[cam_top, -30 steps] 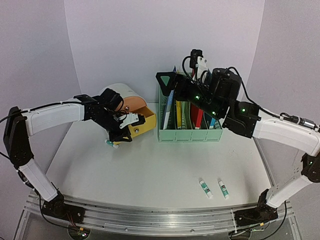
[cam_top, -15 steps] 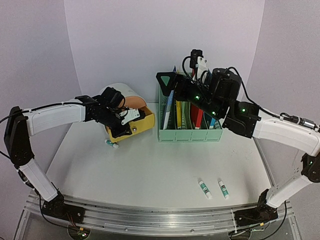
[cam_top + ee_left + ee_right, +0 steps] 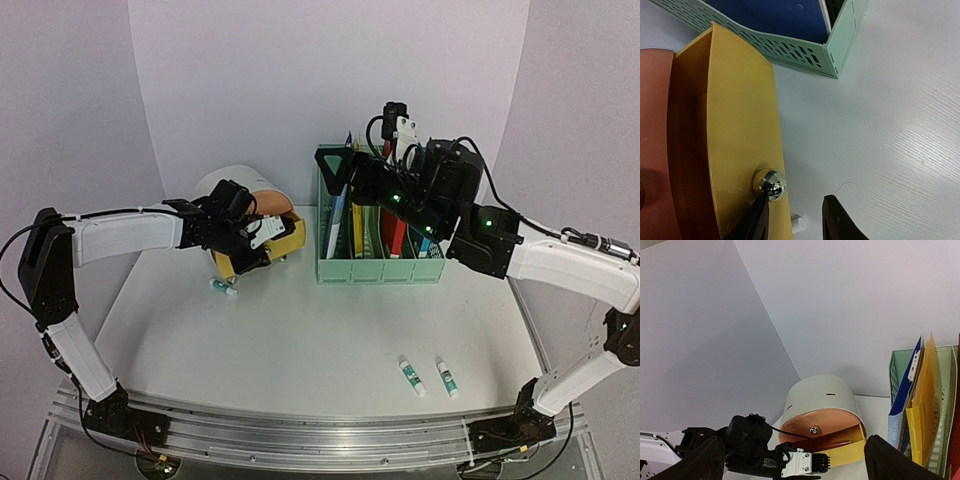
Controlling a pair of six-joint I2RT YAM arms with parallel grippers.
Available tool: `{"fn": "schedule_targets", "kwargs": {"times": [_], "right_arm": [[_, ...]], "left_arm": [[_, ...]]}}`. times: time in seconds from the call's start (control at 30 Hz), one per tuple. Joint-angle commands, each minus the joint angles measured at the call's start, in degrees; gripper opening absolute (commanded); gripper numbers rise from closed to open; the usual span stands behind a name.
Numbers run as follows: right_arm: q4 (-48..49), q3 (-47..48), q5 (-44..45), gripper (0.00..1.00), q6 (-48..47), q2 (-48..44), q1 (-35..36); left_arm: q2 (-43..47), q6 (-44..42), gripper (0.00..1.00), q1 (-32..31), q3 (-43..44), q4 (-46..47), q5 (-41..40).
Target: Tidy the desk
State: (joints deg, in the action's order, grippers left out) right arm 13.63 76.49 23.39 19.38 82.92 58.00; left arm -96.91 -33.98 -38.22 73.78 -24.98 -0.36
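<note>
Now yellow drawer (image 3: 735, 125) sits pushed further into round cabinet (image 3: 230, 180), rear left of counter (image 3: 300, 350). Left fingers (image 3: 840, 222) parted off knob (image 3: 769, 184), holding nothing. Right fingers (image 3: 895, 462) wide apart, empty. Glue sticks (image 3: 411, 377) still loose.

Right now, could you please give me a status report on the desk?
Left hand open at drawer knob. Right hand open, empty, by rack. Desk: drawer ajar, two tubes loose. Third tube by drawer.
</note>
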Motion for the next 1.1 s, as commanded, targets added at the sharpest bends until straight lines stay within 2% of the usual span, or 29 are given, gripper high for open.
{"fn": "schedule_targets", "kwargs": {"times": [0.0, 0.7, 0.9, 0.97, 1.07], "right_arm": [[1.56, -0.77, 0.97, 0.98, 0.05, -2.58, 0.10], [1.49, -0.17, 0.74, 0.98, 0.21, -1.43, 0.14], [1.49, 0.68, 0.01, 0.98, 0.31, -0.19, 0.12], [1.48, 1.10, -0.30, 0.98, 0.23, 0.33, 0.11], [1.20, 1.72, -0.81, 0.98, 1.00, 1.68, 0.13]], "left_arm": [[-0.79, 0.28, 0.36, 2.83, 1.11, 4.07, -4.71], [0.98, -0.36, 0.40, 6.05, -1.64, 7.23, -4.90], [2.40, -1.26, 0.44, 6.13, -3.25, 7.40, -4.61], [2.93, -1.69, 0.45, 6.13, -3.25, 6.99, -2.37], [5.68, -5.09, 0.47, 6.14, -3.48, 2.52, 9.95]]}}
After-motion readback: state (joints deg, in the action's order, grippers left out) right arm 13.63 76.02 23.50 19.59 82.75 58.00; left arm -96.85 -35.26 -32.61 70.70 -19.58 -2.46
